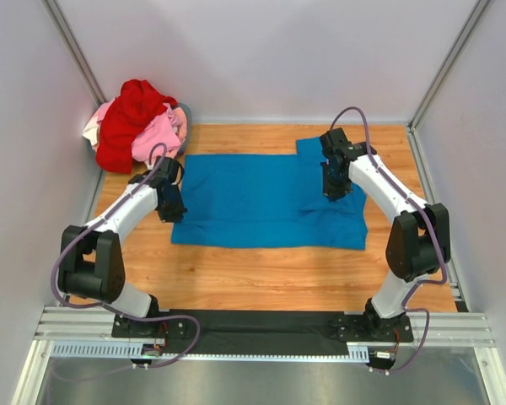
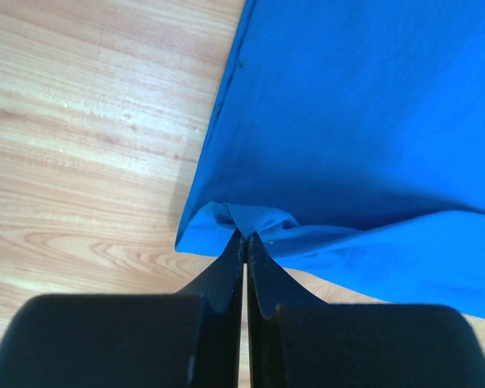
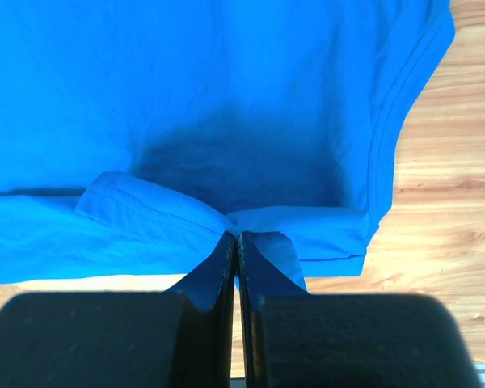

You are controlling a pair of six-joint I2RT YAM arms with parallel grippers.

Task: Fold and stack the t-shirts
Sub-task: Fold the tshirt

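The bright blue t-shirt (image 1: 261, 201) lies spread out across the middle of the wooden table. My left gripper (image 1: 170, 211) is shut on the shirt's left bottom corner (image 2: 244, 220), which bunches at the fingertips. My right gripper (image 1: 333, 192) is shut on a fold of the blue shirt (image 3: 226, 121) near its right sleeve. The red t-shirt (image 1: 133, 118) and the light pink t-shirt (image 1: 158, 135) lie crumpled in a pile at the back left corner. A whitish bit (image 1: 91, 131) shows at the pile's left edge.
Grey walls enclose the table on the left, back and right. Bare wood (image 1: 261, 274) lies in front of the blue shirt, up to the black mat (image 1: 261, 325) at the arm bases.
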